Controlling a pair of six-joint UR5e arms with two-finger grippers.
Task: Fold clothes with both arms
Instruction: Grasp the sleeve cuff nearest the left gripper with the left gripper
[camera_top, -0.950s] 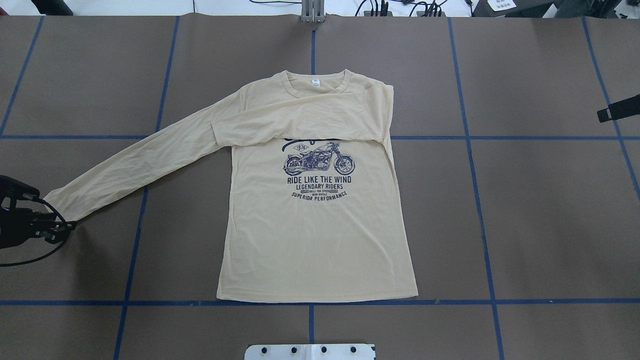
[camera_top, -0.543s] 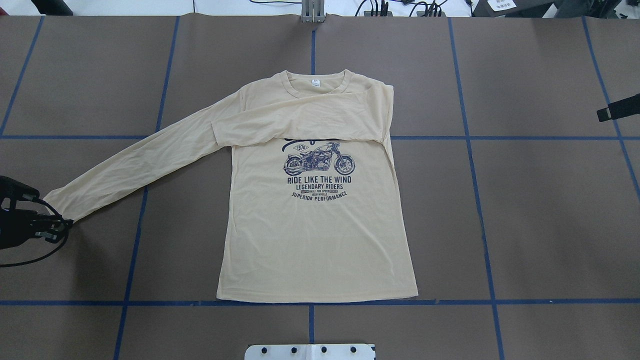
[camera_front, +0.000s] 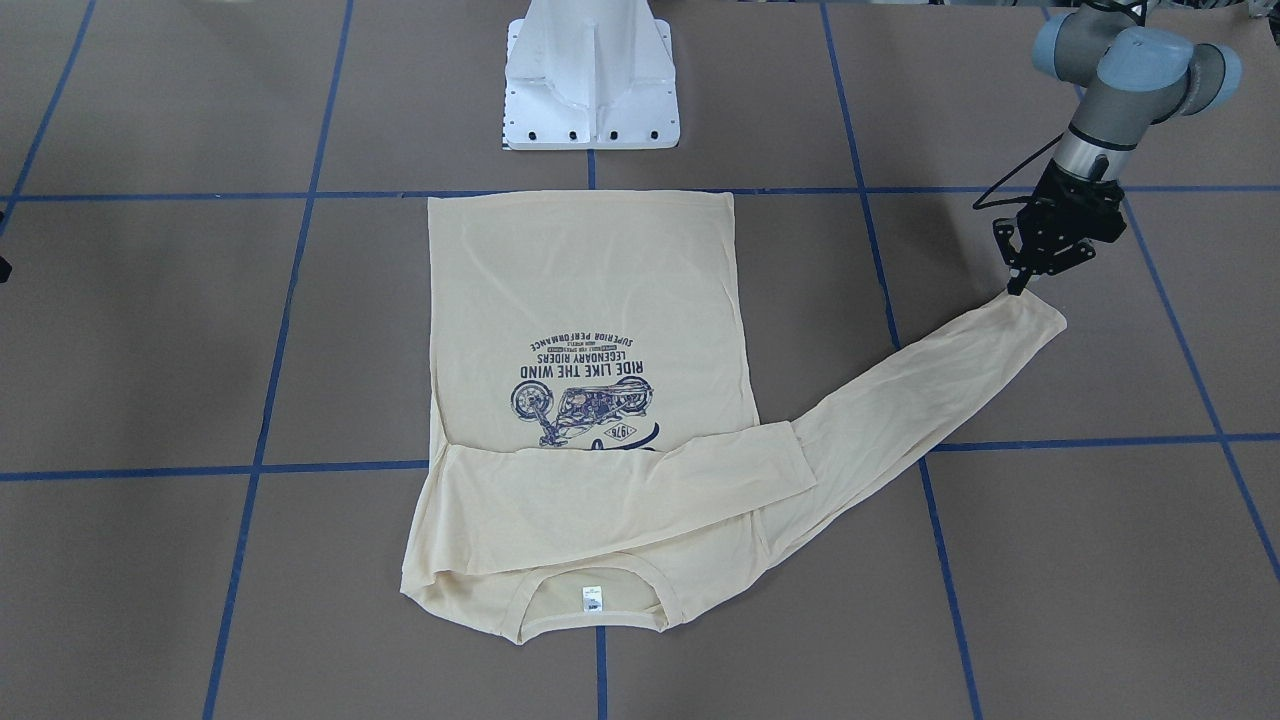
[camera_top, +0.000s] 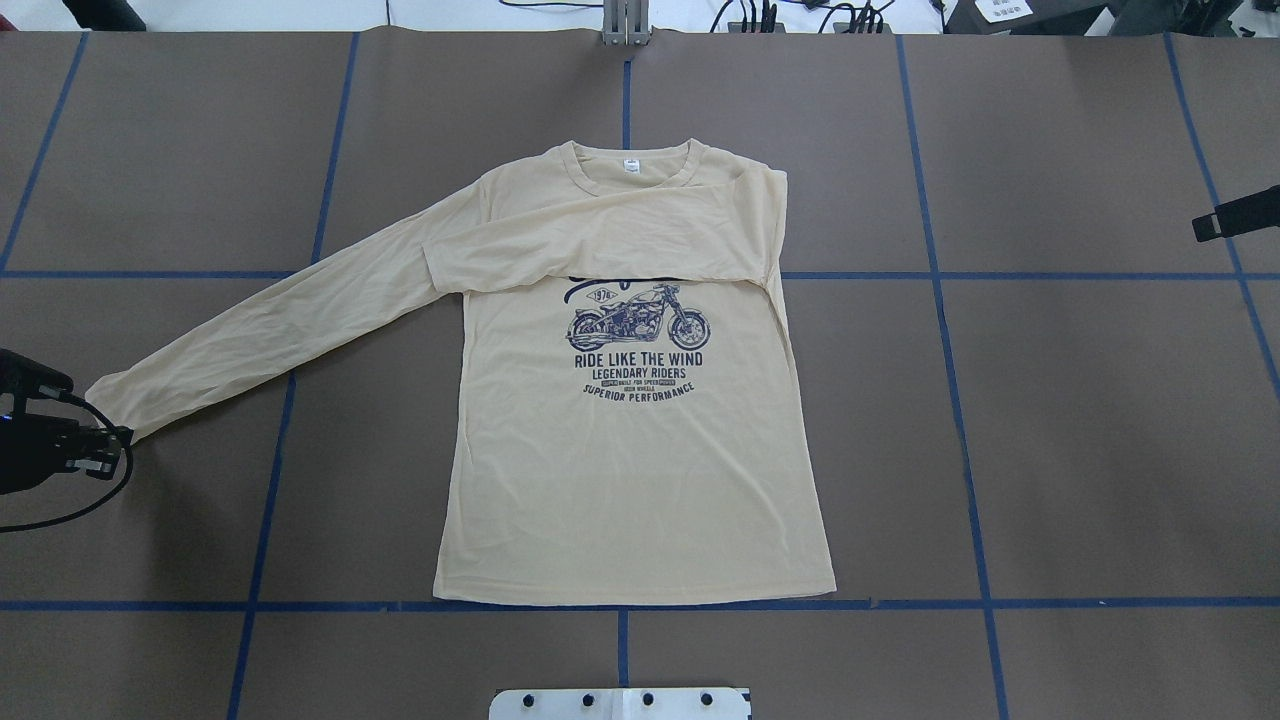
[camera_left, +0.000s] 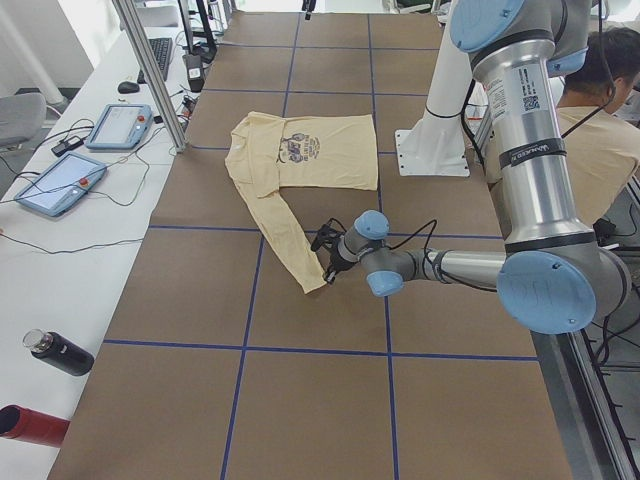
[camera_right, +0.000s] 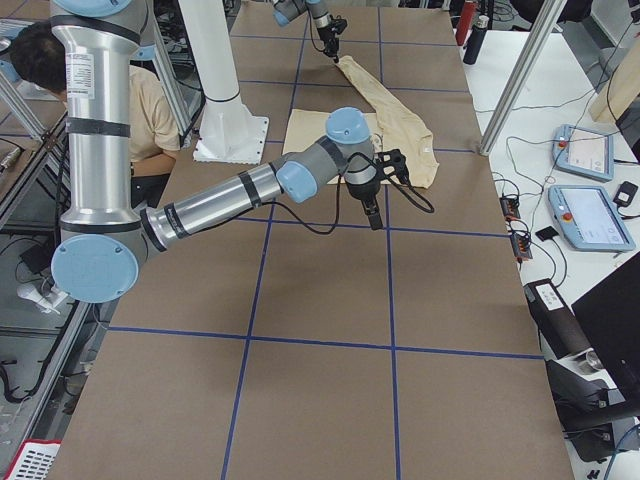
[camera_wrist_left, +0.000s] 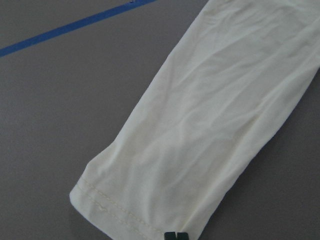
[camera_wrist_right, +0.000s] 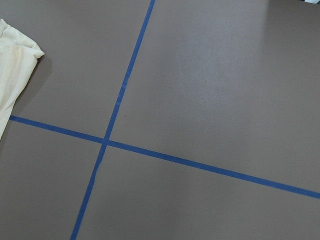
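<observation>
The T-shirt (camera_top: 640, 480) lay flat and print-up in the middle of the bench (camera_top: 1100, 450), collar away from the robot and bottom hem along a blue tape line (camera_top: 900, 604) just in front of the white pedestal (camera_front: 590, 80). One sleeve was already laid across the chest, above the motorcycle print (camera_top: 638, 325). The other sleeve (camera_top: 290, 320) ran out straight and slanted toward the robot's left, ending in its cuff (camera_top: 108, 405).

The cloth looked thin, light and limp. It would probably sag and trail from any single pinch and crease easily, so the stitched cuff hem or a seam seemed the surest place to hold it.

The left tool (camera_front: 1018, 285) stood at that cuff. In the left wrist view its jaws were drawn nearly together at the hem's corner, seemingly pinching it. The right tool (camera_top: 1205, 229) hung over bare bench well to the shirt's right, and I could not tell whether it was wide or narrow.

Room was generous, with open brown bench on both sides of the body and between sleeve and hem. A sleeve swung over the chest would likely meet nothing. The nearest limits were the pedestal by the hem and a metal post (camera_top: 625, 25) at the far edge beyond the collar.
</observation>
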